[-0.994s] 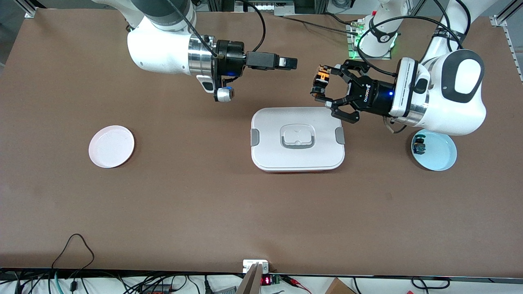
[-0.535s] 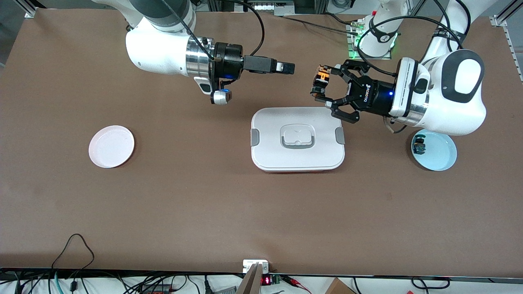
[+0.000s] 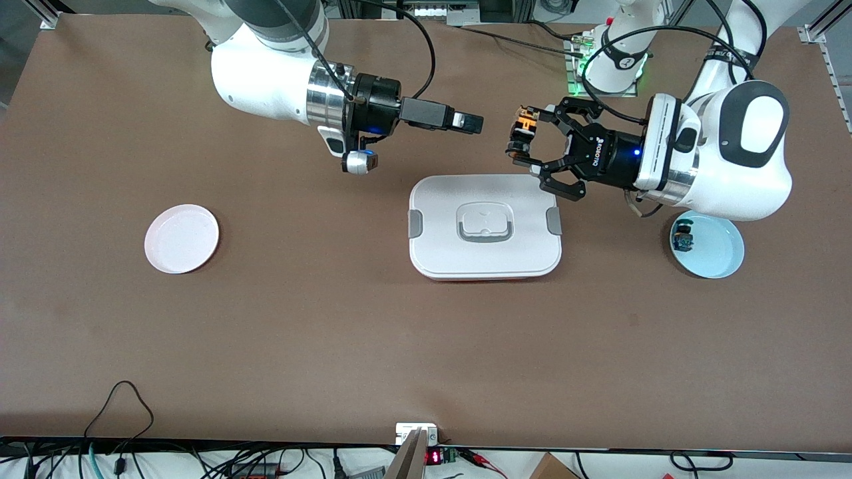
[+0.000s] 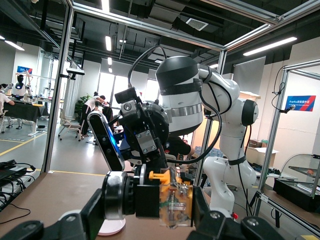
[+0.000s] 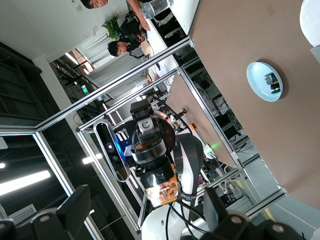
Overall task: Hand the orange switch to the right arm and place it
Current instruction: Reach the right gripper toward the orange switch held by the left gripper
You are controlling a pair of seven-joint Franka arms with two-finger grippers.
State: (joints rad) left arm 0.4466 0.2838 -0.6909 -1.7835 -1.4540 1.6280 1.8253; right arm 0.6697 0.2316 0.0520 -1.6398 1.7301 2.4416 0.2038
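Observation:
The orange switch [image 3: 525,126] is up in the air over the table beside the white box, and my left gripper [image 3: 521,138] is shut on it. In the left wrist view the orange switch [image 4: 174,200] sits clamped between the pads of my left gripper [image 4: 150,202]. The right arm [image 3: 279,66] reaches in level, and my right gripper [image 3: 474,123] is open, its tip a short gap from the switch and pointing at it. In the right wrist view, my right gripper [image 5: 145,210] has its fingers spread wide, with the orange switch [image 5: 164,190] ahead between them, untouched.
A white lidded box [image 3: 432,253] lies mid-table below both grippers. A pink plate [image 3: 182,238] sits toward the right arm's end. A pale blue plate [image 3: 715,256] at the left arm's end carries a small blue-capped switch [image 3: 682,237].
The right arm has shifted and its gripper tip has swung slightly toward the white box. The left gripper and the switch have stayed still.

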